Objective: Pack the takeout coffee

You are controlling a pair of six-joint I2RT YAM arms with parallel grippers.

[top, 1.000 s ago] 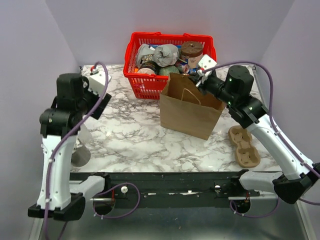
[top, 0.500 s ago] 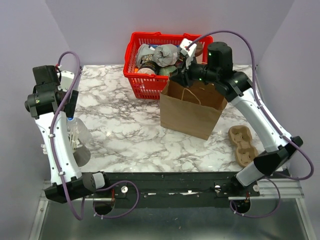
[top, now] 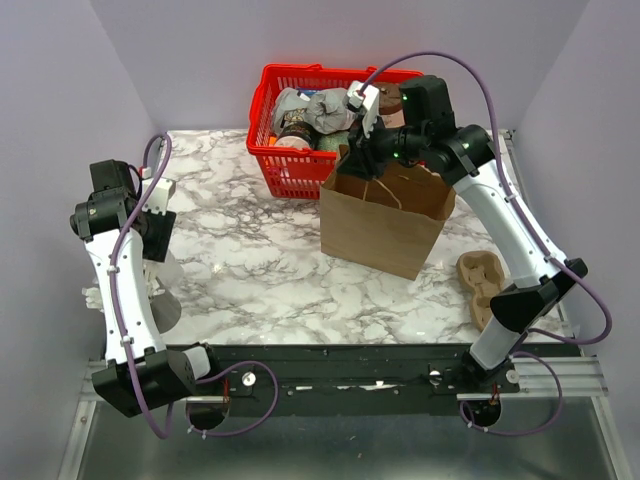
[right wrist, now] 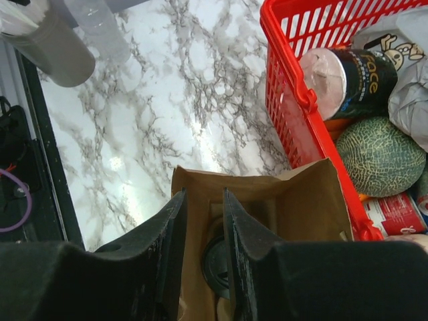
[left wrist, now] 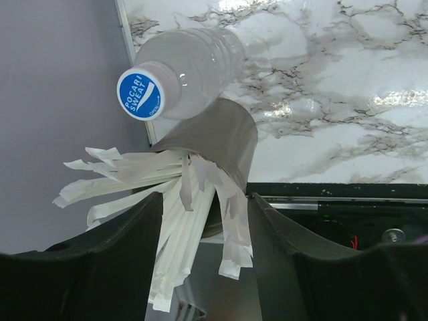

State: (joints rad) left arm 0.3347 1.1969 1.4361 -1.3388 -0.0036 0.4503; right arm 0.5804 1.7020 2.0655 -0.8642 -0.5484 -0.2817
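The takeout coffee shows only as a round black lid [right wrist: 217, 267] deep inside the brown paper bag [right wrist: 294, 200], seen in the right wrist view. In the top view the bag [top: 385, 225] hides it. My right gripper [right wrist: 204, 195] hovers over the bag's left rear corner [top: 357, 152]. Its jaws stand a little apart with nothing gripped, and the bag's wall runs below the gap. My left gripper [left wrist: 204, 200] is open at the table's left edge [top: 152, 232], and wrapped paper straws [left wrist: 194, 221] stick up between its fingers.
A red basket [top: 290, 172] of groceries, with a brown-lidded tub [top: 385, 96], stands behind the bag. A grey cup of straws [left wrist: 224, 144] and a clear blue-capped water bottle [left wrist: 187, 63] stand at the left edge. A brown pulp cup carrier [top: 485, 290] lies right of the bag.
My right gripper has swung left from the middle of the bag's rear edge to its left rear corner. My left arm has drawn back to the left edge, over the straw cup.
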